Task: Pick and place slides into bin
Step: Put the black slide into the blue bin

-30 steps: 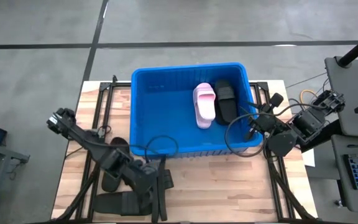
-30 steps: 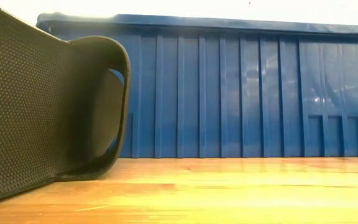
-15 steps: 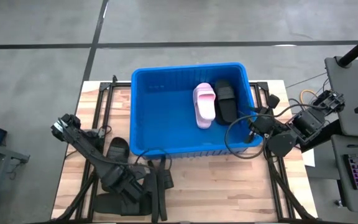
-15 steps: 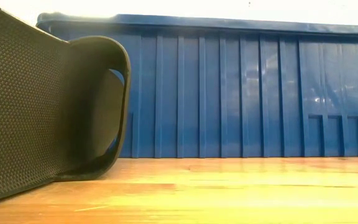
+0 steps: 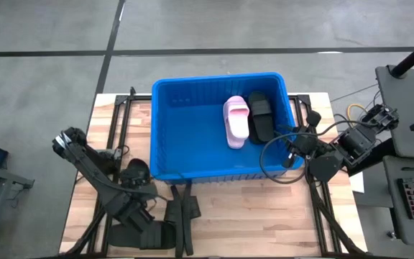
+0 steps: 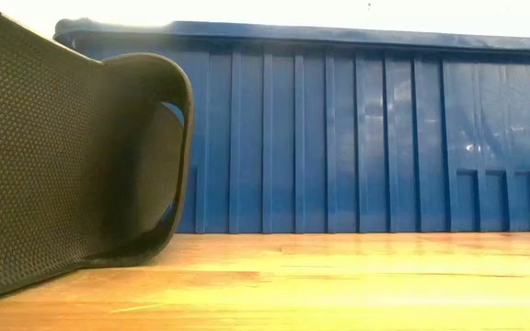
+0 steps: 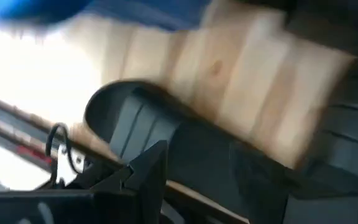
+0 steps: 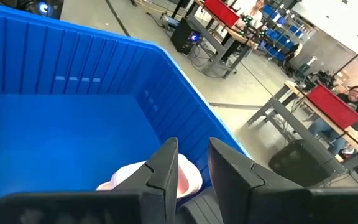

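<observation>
L gripper (image 5: 136,208) hovering over black slide (image 5: 136,232) lower left, fingers apart; next: descend & clamp. R gripper (image 5: 293,147) waiting by bin (image 5: 165,129), fingers apart

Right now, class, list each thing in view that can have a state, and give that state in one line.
bin: upright on the table, open-topped.
pink slide: lying inside the bin.
black slide in the bin: lying beside the pink one.
black slides on the table: not yet binned.
left gripper: low over those slides.
right gripper: open, at the bin's right rim.
</observation>
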